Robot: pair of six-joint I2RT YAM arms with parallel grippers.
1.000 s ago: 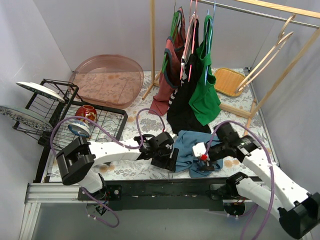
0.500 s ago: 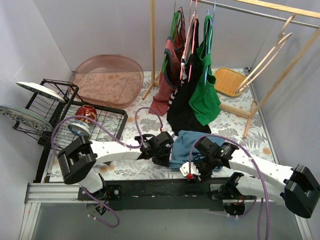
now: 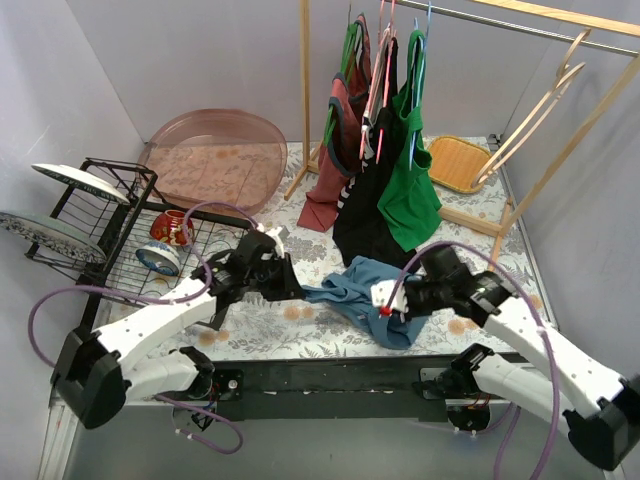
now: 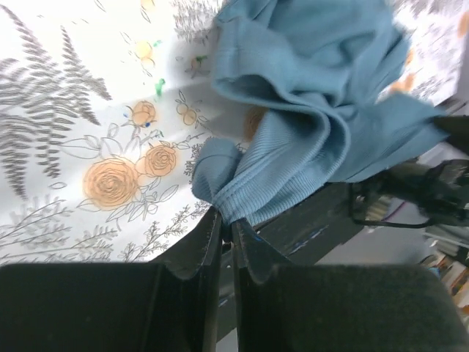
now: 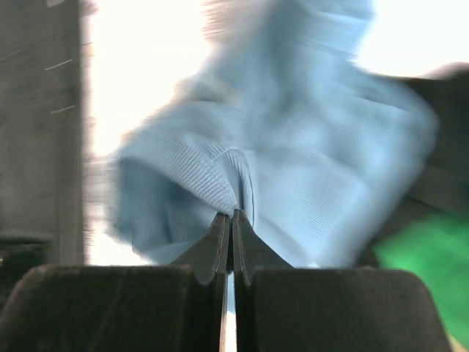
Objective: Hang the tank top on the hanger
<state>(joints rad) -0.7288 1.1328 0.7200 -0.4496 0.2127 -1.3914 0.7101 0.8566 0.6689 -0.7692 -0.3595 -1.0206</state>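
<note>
Top external: the tank top (image 3: pixel 352 288) sags between left pincer (image 3: pixel 297 290) and right pincer (image 3: pixel 386 307), both clamped on it.

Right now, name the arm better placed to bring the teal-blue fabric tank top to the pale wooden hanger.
Right. The left end effector and right end effector are shut on the teal-blue fabric tank top, but the pale wooden hanger hangs on the right arm's side, far from the left.

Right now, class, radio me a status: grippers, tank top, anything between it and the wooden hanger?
Left gripper shut on tank top. Right gripper likewise. Hanger hangs far right, untouched. Green top hangs near the path.
</note>
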